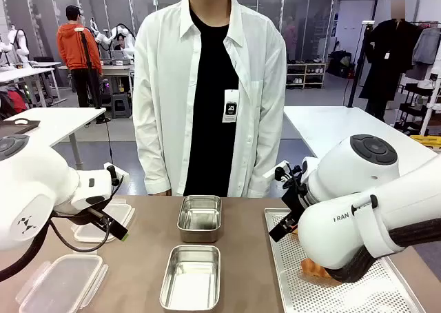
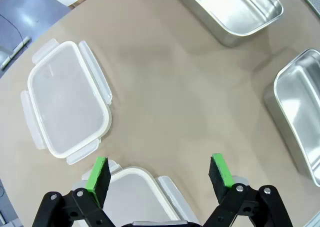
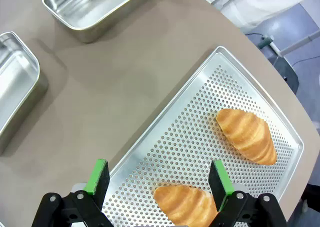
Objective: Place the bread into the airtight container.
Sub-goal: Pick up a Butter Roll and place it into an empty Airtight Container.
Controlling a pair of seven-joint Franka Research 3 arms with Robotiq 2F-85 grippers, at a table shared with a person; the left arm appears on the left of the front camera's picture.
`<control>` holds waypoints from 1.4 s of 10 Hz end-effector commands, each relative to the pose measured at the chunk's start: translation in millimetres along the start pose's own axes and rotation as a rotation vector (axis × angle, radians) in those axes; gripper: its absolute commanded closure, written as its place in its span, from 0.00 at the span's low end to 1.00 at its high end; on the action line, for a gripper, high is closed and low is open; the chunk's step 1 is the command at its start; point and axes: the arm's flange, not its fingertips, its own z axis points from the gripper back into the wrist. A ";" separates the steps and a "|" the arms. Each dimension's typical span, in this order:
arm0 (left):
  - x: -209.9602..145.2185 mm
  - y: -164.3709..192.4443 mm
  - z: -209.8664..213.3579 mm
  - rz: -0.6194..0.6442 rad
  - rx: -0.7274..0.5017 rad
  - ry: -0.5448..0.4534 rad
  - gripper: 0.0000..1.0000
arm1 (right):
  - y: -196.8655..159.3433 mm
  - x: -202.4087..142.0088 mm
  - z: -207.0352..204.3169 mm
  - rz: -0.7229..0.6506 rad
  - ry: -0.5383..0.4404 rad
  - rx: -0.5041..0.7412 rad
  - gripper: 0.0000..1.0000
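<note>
My right pincer [image 3: 159, 176] hangs wide open and empty over the tray [image 3: 200, 122] at the near right. One piece of bread [image 3: 185, 204] lies directly below its jaws. My left pincer [image 2: 160, 172] is just as wide and empty above the plastic lids [image 2: 67, 104] at the left.

As I judge it, the biggest risk is the tray. It looks thin and light, so a fingertip dragging on its holes or rim could shove it across the table [image 3: 125, 77]. The tins could also skate if the bread is dropped on an edge instead of inside. The bread itself may crush or flake under a hard squeeze. If it is pinched near one tip, it could swing and slip out on the way left.

- **Table:** flat, matte and brown.
- **Tray:** pale metal sheet punched with fine holes, with a raised rim and rounded corners.
- **Tins:** the far tin [image 1: 200, 215] and near tin [image 1: 191, 277] sit in the middle. Both are empty brushed steel rectangles with rolled lips and a dull shine.
- **Lids:** cloudy white plastic with a clip flap on each side. I cannot tell from here whether they are flat covers or shallow tubs.
- **Bread:** this piece and the second piece [image 3: 247, 134] just beside it are golden, ridged and tapered at both ends.
</note>
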 end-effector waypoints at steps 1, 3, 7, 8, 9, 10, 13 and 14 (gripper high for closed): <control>0.2 -0.6 0.0 -0.001 0.000 0.000 0.00 | 0.0 0.0 0.0 0.000 0.000 0.000 0.00; 0.2 -0.6 0.0 -0.001 0.000 0.000 0.00 | 0.0 0.0 0.0 0.000 0.000 0.000 0.00; 0.2 -0.6 0.0 -0.001 0.000 0.000 0.00 | 0.0 0.0 0.0 0.000 0.000 0.000 0.00; 0.2 -0.6 0.0 -0.001 0.000 0.000 0.00 | 0.0 0.0 0.0 0.000 0.000 0.000 0.00; 0.2 -0.6 0.0 -0.001 0.000 0.000 0.00 | 0.0 0.0 0.0 0.000 0.000 0.000 0.00; 0.2 -0.6 0.0 -0.001 0.000 0.000 0.00 | 0.0 0.0 0.0 0.000 0.000 0.000 0.00; 20.9 22.9 74.3 -0.020 -0.019 -0.037 0.00 | -15.9 43.5 81.2 -0.033 -0.047 0.046 0.00; 22.1 31.9 108.9 -0.006 -0.060 -0.050 0.00 | -24.1 60.1 125.9 -0.076 -0.055 0.081 0.00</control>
